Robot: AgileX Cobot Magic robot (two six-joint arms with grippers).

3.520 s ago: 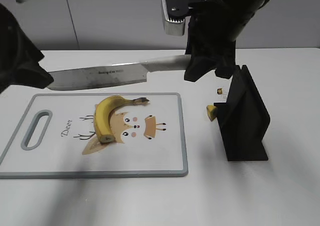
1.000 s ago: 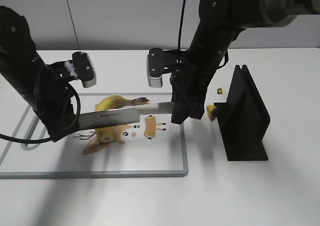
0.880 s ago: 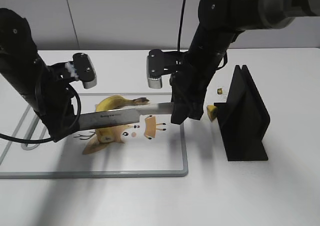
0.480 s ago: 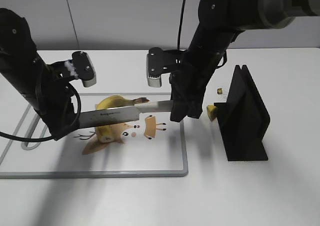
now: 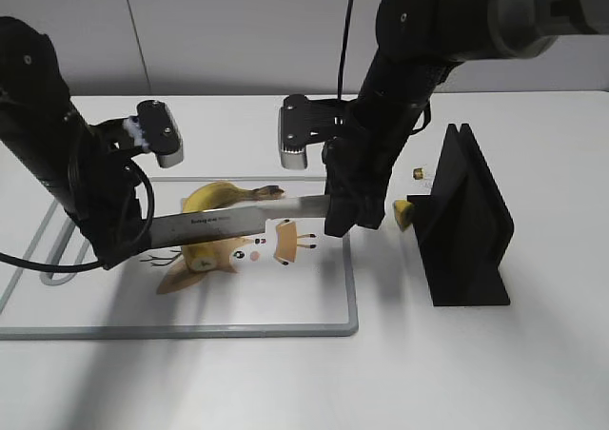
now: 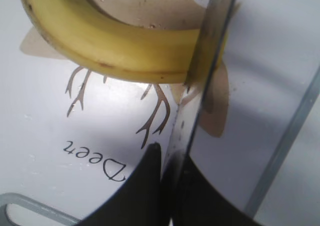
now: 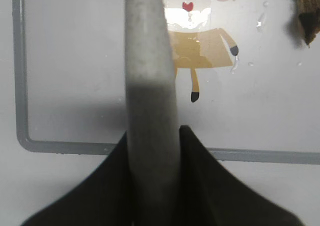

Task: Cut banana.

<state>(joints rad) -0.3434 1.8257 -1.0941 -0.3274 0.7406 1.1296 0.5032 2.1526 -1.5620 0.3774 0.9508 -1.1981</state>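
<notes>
The yellow banana (image 5: pixel 211 198) lies on the white cutting board (image 5: pixel 285 297), partly behind the knife blade (image 5: pixel 228 221). In the left wrist view the blade (image 6: pixel 210 36) crosses the banana (image 6: pixel 110 51) near one end; how deep it sits I cannot tell. My left gripper (image 5: pixel 122 244) is shut on the blade's tip end, also seen in the left wrist view (image 6: pixel 172 158). My right gripper (image 5: pixel 347 211) is shut on the grey knife handle (image 7: pixel 150 76), with the jaws either side of it (image 7: pixel 152 136). The banana's dark stem (image 7: pixel 305 11) shows at the top right.
A black knife stand (image 5: pixel 466 221) is on the table right of the board, with a small yellow banana chunk (image 5: pixel 401 213) beside it. A tan deer print (image 5: pixel 276 244) covers the board's middle. The board's handle slot is behind my left arm.
Since 3.5 s ago both arms have brought the knife down from the air onto the banana. Over the last second the knife lifted a little and came back down.
</notes>
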